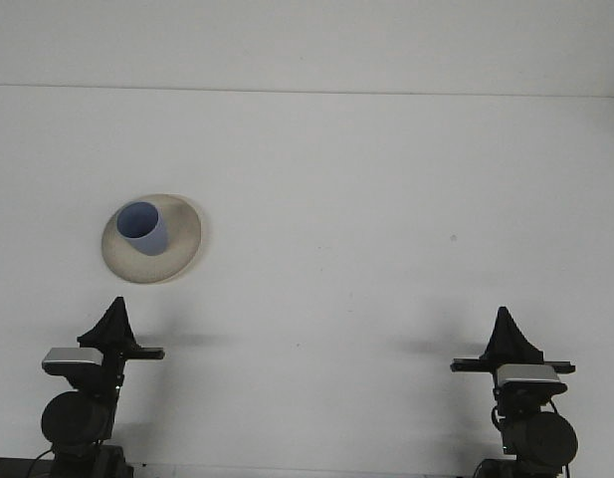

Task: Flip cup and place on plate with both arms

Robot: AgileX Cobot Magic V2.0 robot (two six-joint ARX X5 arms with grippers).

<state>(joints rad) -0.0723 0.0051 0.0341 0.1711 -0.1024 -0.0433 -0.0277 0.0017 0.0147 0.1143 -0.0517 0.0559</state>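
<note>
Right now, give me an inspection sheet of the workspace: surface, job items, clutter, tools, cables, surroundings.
Surface: white table, bare apart from a few tiny dark specks.
Job's things: blue cup stands mouth up on the beige plate, left of centre.
Clutter: nothing seen.
Tools: left tool and right tool sit low at the near edge, both well clear of the cup and holding nothing; finger state not readable.
Cables: a short dark cable shows beside each arm base at the bottom edge.
Surroundings: plain white wall behind the table; nothing else seen.
</note>
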